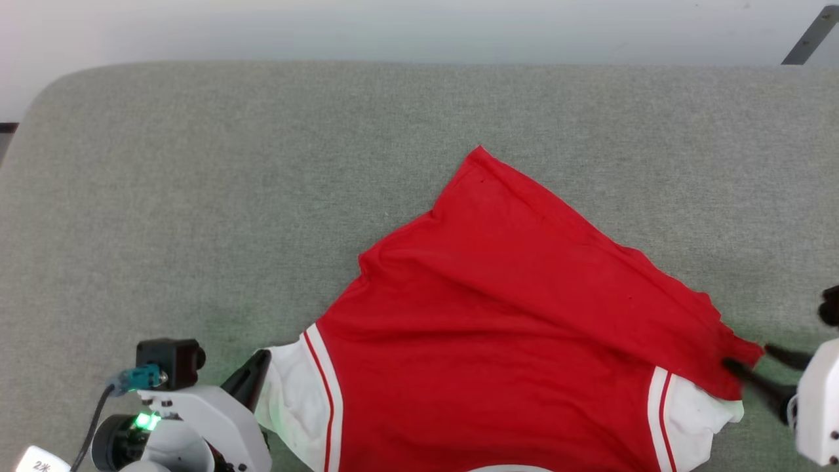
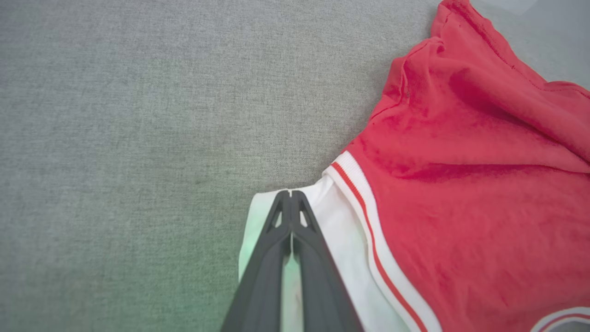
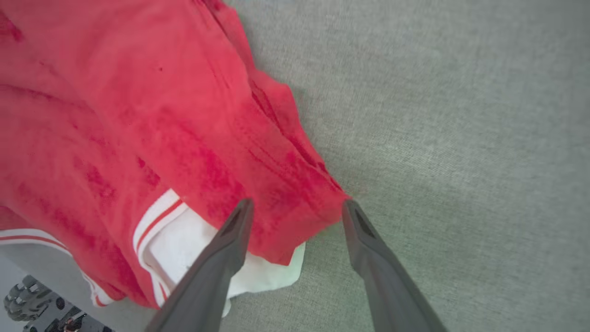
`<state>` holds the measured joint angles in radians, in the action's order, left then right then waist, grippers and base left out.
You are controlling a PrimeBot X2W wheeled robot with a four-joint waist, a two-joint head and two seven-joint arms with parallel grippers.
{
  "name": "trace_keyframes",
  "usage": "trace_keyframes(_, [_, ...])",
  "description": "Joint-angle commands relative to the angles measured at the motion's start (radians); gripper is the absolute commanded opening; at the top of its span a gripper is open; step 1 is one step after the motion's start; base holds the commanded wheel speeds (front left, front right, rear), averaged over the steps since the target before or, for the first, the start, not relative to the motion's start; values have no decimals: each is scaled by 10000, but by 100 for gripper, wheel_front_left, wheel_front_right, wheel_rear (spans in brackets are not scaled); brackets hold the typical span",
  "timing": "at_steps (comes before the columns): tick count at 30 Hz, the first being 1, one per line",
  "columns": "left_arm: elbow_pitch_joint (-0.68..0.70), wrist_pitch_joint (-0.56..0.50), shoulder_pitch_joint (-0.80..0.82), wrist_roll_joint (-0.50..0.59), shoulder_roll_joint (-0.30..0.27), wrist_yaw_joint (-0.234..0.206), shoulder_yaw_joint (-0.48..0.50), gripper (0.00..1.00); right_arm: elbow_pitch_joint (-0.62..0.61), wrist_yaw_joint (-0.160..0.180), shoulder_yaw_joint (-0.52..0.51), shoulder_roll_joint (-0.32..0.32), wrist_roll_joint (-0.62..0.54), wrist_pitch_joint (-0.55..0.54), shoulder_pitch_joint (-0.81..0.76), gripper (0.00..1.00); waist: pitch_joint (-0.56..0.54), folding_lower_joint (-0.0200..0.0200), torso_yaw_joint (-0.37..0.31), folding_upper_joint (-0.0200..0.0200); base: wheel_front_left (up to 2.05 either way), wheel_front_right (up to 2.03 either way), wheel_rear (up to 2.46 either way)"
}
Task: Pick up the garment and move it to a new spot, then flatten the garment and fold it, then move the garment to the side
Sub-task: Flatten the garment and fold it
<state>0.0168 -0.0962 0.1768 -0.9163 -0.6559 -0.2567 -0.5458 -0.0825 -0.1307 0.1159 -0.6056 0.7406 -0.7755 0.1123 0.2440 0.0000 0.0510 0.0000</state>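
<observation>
The garment (image 1: 498, 314), a red shirt with white sleeves, lies spread on the grey cushioned surface (image 1: 196, 196), with one red corner pointing to the far side. My left gripper (image 1: 252, 380) is shut on the edge of the left white sleeve (image 2: 341, 230); its two fingers (image 2: 272, 258) are pressed together, with a sliver of white cloth between them. My right gripper (image 3: 296, 205) is open, and its fingers (image 3: 221, 258) straddle the garment's red right corner (image 3: 295, 203) without pinching it. In the head view this gripper (image 1: 750, 359) sits at the garment's right tip.
The grey surface stretches wide to the left and far side of the garment, with its far edge (image 1: 419, 63) against a pale background. A dark metal bar (image 1: 809, 36) shows at the upper right. The surface's near edge and part of the robot's base (image 3: 27, 313) appear below the garment.
</observation>
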Motion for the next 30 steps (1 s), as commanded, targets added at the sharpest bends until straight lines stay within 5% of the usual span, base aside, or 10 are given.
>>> trace_keyframes(1, [25, 32, -92, -47, -21, -66, 11, 0, -303, -1, -236, -10, -110, 51, -139, 100, -35, 0, -17, 0, 0, 0, 0])
trace_keyframes(9, [108, 98, -217, -11, 15, -83, -60, 0, -2169, -1, -1187, 207, -677, -593, -74, 100, -154, 0, 49, 0, 0, 0, 0])
trace_keyframes(16, [76, 17, 8, 108, 185, 51, -299, 0, -2910, -1, -686, 298, -1356, -172, 1477, 100, -194, 0, 532, 0, 0, 0, 0])
trace_keyframes(24, [-322, -40, 588, 264, 699, 448, -733, 0, -1112, 1, 1185, 437, -1677, 1248, 4183, 100, 53, 0, 1535, 0, 0, 0, 0])
trace_keyframes(30, [-832, -29, 1224, 391, 1258, 861, -1112, 0, 1324, -1, 2953, 509, -1202, 1166, 6178, 100, 401, 0, 2312, 0, 0, 0, 0])
